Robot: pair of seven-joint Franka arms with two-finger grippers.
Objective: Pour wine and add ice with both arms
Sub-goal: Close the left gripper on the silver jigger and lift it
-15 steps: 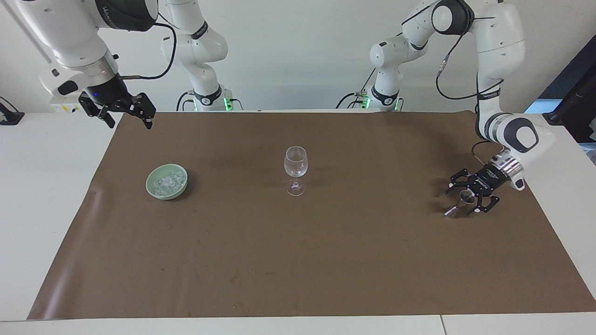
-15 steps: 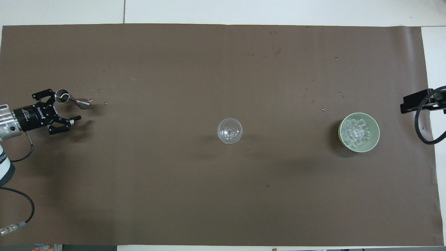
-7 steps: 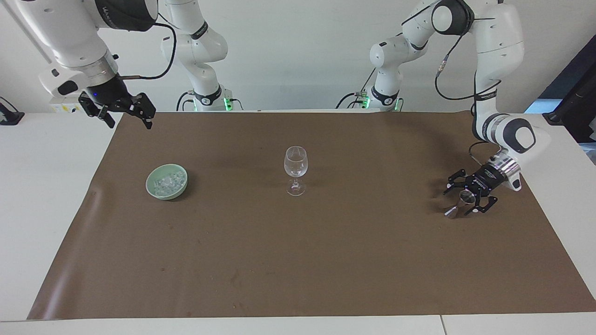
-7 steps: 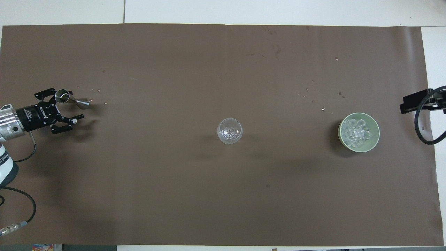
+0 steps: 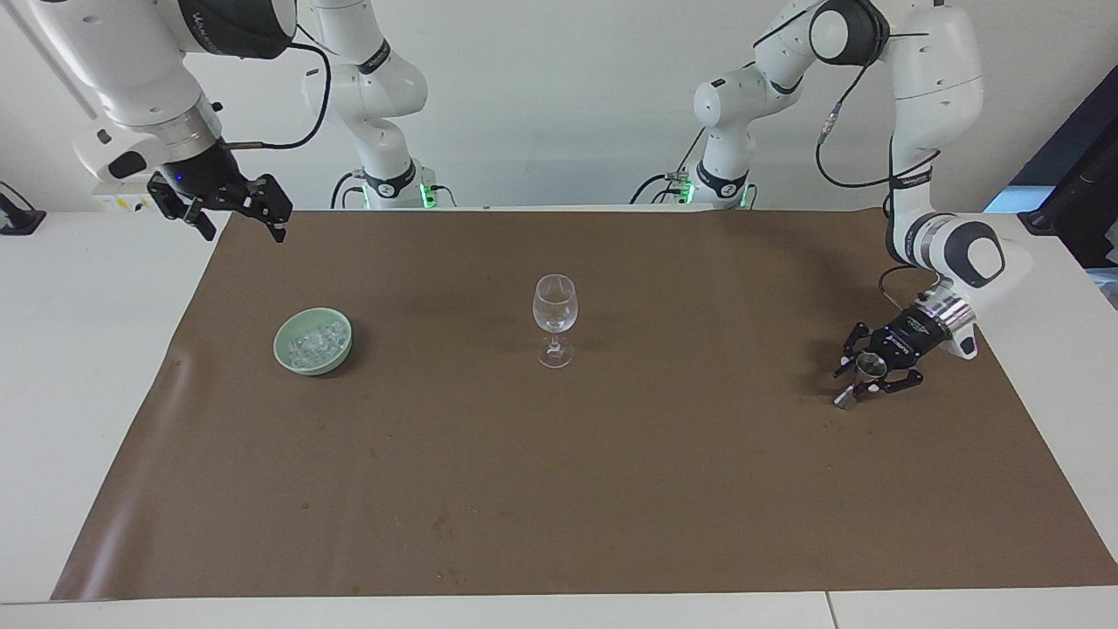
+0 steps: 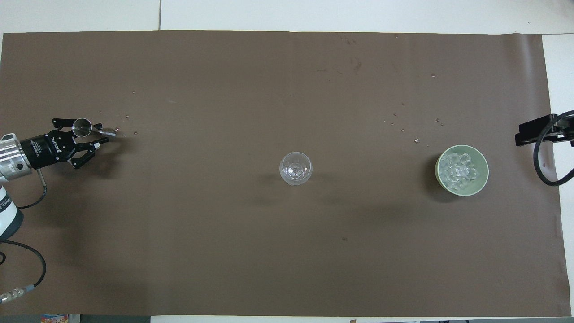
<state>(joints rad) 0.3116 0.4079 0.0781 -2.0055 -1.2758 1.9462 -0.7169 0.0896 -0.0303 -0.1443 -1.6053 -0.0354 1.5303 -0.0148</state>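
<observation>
**Change of state.** The left arm has edged a little away from its own end of the surface. The left hand, which stood wide open around the jigger a second ago, has drawn its fingers in and is still closing on the jigger at its narrow middle. The jigger's lower end appears to rest on the brown mat, and it is not yet gripped or lifted. The pour step is therefore only beginning: the measure must next be raised and carried to the wine glass. The right arm waits. Its right hand hangs open above the mat's corner at the right arm's end, unchanged over the last second. No other item has moved.

**Containers and contents.**

1. Green bowl: stands on the mat toward the right arm's end, well apart from the glass. It holds the ice, a heap of small clear chunks. None has been removed to the glass.
2. Wine glass: upright at the centre of the mat, between bowl and jigger. It looks empty, with neither wine nor ice visible.
3. Jigger: small metal double cone, toward the left arm's end. Its contents cannot be determined.
</observation>
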